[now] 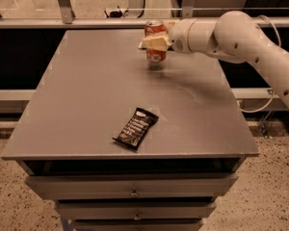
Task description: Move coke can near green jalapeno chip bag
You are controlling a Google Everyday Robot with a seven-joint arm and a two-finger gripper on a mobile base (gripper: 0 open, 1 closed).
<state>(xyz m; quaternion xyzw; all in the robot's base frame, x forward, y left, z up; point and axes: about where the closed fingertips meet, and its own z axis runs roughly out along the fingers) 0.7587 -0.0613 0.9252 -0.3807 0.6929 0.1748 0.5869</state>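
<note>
The coke can (pixel 156 56) is red-orange with a silver top and stands upright at the far middle of the grey table (pixel 86 90). My gripper (pixel 153 43) reaches in from the right on a white arm and is closing on the can's middle. One cream finger (pixel 149 43) crosses the can's front. The can hangs a little above the tabletop. The green jalapeno chip bag is out of view.
A narrow black snack bar wrapper (pixel 136 128) lies near the table's front edge, a little left of centre. Drawers (pixel 135 186) sit under the tabletop. A metal rail (pixel 86 11) runs behind the table's far edge.
</note>
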